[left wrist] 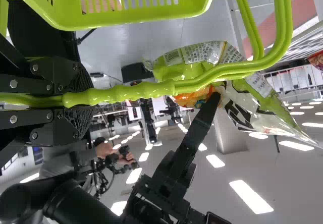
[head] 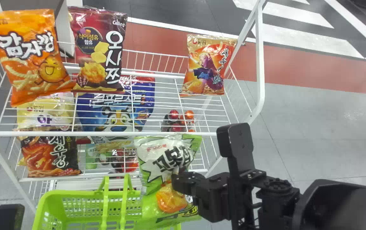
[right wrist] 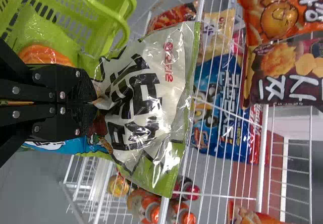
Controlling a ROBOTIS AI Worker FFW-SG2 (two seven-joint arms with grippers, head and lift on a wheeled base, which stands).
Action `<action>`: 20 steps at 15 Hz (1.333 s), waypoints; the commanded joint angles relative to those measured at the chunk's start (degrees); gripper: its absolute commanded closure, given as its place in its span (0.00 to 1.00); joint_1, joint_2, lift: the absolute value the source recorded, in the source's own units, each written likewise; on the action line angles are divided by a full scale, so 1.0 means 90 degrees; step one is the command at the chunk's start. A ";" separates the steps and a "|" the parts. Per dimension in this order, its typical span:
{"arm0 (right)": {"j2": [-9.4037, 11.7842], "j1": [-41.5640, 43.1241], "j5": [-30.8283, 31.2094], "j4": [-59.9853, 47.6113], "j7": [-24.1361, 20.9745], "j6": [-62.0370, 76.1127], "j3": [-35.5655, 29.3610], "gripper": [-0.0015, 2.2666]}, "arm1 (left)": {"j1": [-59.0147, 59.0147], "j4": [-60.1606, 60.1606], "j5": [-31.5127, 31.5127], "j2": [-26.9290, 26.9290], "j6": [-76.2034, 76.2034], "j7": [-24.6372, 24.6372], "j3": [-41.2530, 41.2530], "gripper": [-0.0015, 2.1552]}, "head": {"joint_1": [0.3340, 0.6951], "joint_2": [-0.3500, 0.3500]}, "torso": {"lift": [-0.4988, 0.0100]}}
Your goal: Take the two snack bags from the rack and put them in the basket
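My right gripper [head: 178,182] is shut on the middle of a green-and-white snack bag [head: 163,158], which hangs at the shelf's front, partly over the right end of the green basket [head: 84,195]. In the right wrist view the gripper [right wrist: 95,103] pinches the crumpled bag [right wrist: 146,93], with the basket [right wrist: 55,17] beside it. A black part of my left arm [head: 9,217] stands at the head view's lower left. The left wrist view has my left gripper [left wrist: 75,97] shut on the basket's handle [left wrist: 131,93]. Much of the basket's inside is hidden.
The white wire rack [head: 106,133] stands behind the basket. An orange bag [head: 31,59], a dark red bag [head: 98,51] and a red-orange bag [head: 206,65] stand on its upper level. Below are a blue bag [head: 112,111], a black-and-red bag [head: 50,153] and small bottles [head: 178,119].
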State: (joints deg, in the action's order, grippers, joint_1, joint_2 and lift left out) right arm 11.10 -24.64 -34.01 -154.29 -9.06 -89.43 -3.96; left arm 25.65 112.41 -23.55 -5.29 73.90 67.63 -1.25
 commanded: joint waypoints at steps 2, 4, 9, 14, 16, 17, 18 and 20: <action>-0.0130 -0.0231 -0.0156 0.0141 -0.0361 -0.0072 0.0284 0.99 | 0.0011 -0.0010 0.0000 0.0012 -0.0109 -0.0005 -0.0008 0.92 | 1.00 0.00 | 0.96; -0.0140 -0.0338 -0.0166 0.0561 -0.0478 -0.0072 0.0410 0.99 | 0.0011 -0.0010 0.0010 0.0021 -0.0187 -0.0014 -0.0017 0.92 | 1.00 0.00 | 0.96; -0.0130 -0.0465 -0.0156 0.1509 -0.0468 -0.0072 0.0791 0.99 | 0.0011 -0.0039 0.0000 0.0031 -0.0344 -0.0014 -0.0056 0.92 | 1.00 0.00 | 0.96; -0.0140 -0.0055 -0.0146 0.2827 -0.0185 -0.0072 0.0996 0.99 | 0.0031 -0.0010 0.0010 0.0021 -0.0344 -0.0014 -0.0066 0.92 | 1.00 0.00 | 0.96; -0.0159 0.0072 -0.0117 0.3247 -0.0058 -0.0072 0.1026 0.91 | 0.0031 -0.0010 0.0010 0.0021 -0.0344 -0.0014 -0.0066 0.92 | 1.00 0.00 | 0.96; -0.0149 0.0062 -0.0010 0.3345 0.0039 -0.0072 0.1055 0.83 | 0.0031 -0.0010 0.0010 0.0012 -0.0344 -0.0005 -0.0056 0.92 | 1.00 0.00 | 0.96; -0.0149 0.0062 0.0117 0.3403 0.0205 -0.0072 0.1045 0.66 | 0.0031 -0.0010 0.0010 0.0012 -0.0344 0.0005 -0.0056 0.92 | 1.00 0.00 | 0.96; -0.0130 0.0052 0.0322 0.3374 0.0362 -0.0072 0.1026 0.07 | 0.0041 0.0000 0.0010 0.0012 -0.0344 0.0005 -0.0056 0.92 | 1.00 0.00 | 0.96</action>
State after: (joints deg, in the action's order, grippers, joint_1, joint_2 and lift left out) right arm 9.78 -24.13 -32.31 -123.85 -6.01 -89.43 5.41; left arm 25.96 112.39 -23.47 -5.18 70.82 67.68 -1.77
